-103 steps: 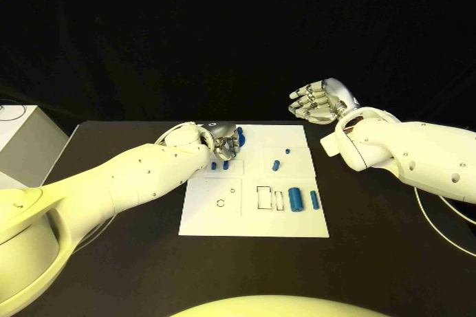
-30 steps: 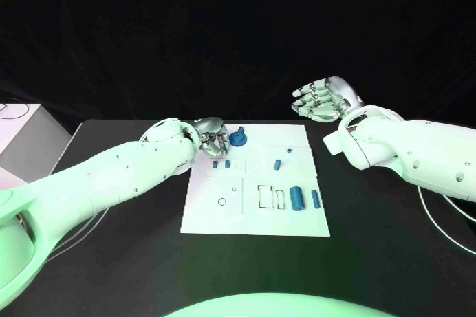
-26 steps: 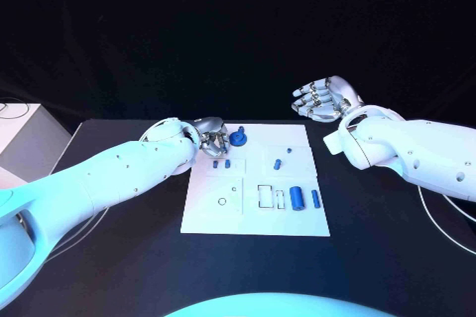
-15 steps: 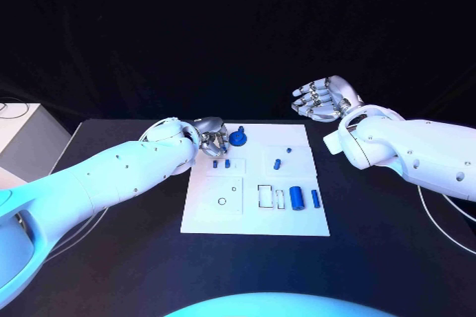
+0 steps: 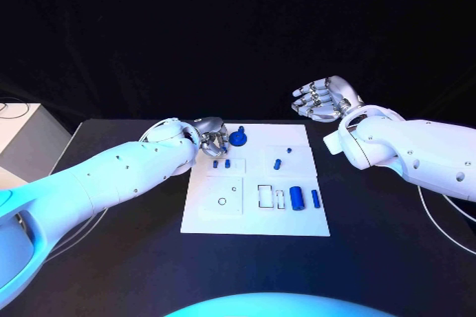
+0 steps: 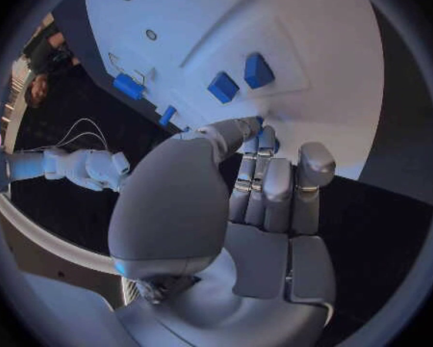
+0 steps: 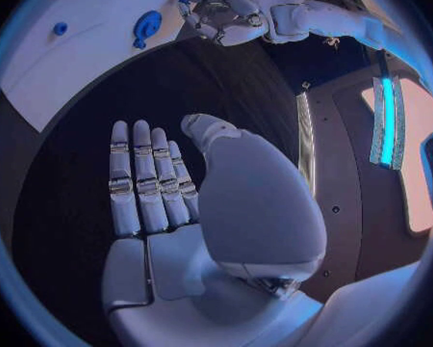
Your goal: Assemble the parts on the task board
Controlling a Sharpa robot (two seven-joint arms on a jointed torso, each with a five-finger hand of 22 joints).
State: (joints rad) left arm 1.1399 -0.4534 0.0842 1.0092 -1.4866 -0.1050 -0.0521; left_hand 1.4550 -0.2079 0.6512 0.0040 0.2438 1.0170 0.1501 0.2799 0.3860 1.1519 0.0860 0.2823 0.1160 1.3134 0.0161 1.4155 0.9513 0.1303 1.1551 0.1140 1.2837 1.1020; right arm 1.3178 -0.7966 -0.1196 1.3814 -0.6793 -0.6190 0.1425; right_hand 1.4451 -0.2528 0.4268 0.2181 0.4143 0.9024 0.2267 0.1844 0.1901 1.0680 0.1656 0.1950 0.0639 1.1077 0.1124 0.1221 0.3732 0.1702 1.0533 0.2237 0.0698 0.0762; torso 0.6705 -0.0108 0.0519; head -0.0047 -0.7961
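Observation:
The white task board [image 5: 256,217] lies in the middle of the black table. A round blue part with a knob [image 5: 238,135] stands at its far left corner. My left hand [image 5: 212,139] hovers beside it with its fingers curled in; the right wrist view shows a narrow gap between that left hand [image 7: 212,15] and the round part [image 7: 147,25]. In the left wrist view a blue sliver [image 6: 263,131] peeks past the fingertips. Two short blue pegs [image 5: 221,164] stand just nearer. My right hand [image 5: 322,100] is raised beyond the board's far right corner, fingers apart, holding nothing.
On the board lie a thick blue cylinder [image 5: 296,197], a thin one [image 5: 316,198], a small peg [image 5: 276,164] and a tiny one [image 5: 289,150]. A rectangular slot [image 5: 264,197] and a ring hole [image 5: 221,201] mark the near half. A white box [image 5: 20,141] stands at the table's left edge.
Since the earliest frame my left hand has drawn back to the left, uncovering the round blue part. Over the last second neither hand nor any part has moved.

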